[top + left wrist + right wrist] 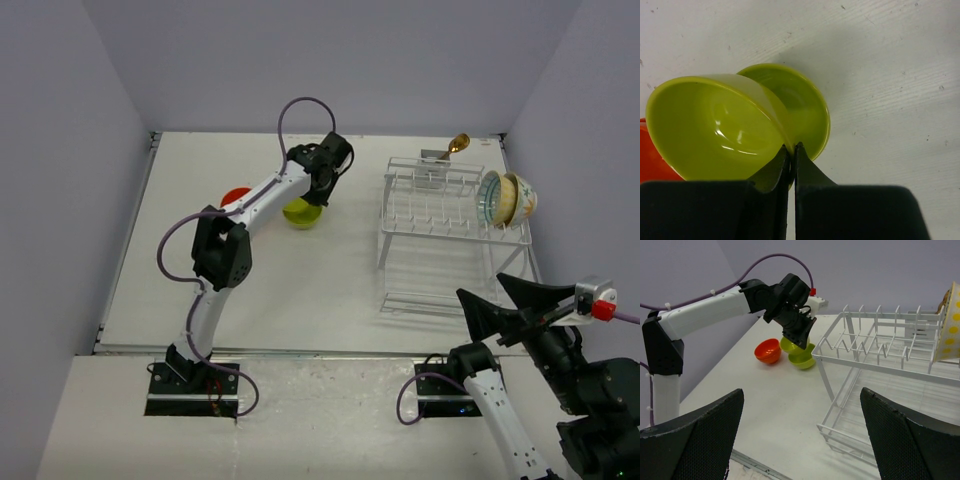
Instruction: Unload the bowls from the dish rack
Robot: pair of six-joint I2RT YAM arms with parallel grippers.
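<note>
Green bowl (715, 130) is tilted, its rim pinched in my clenched left jaws (791, 150), low at the bench (330, 280). A second green bowl (800, 105) touches it just past the tips, and an orange bowl (767, 350) sits left of them. I judge I'm grouping the unloaded ones here. Patterned bowls (510, 198) stand on edge in the dish rack (440, 215), ahead of my right jaws (800, 400). Those are spread wide and empty, likely staged for that pick.

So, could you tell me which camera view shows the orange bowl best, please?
Right wrist: the orange bowl shows whole on the table. Top external has the left arm hiding part; left wrist catches only an edge.
</note>
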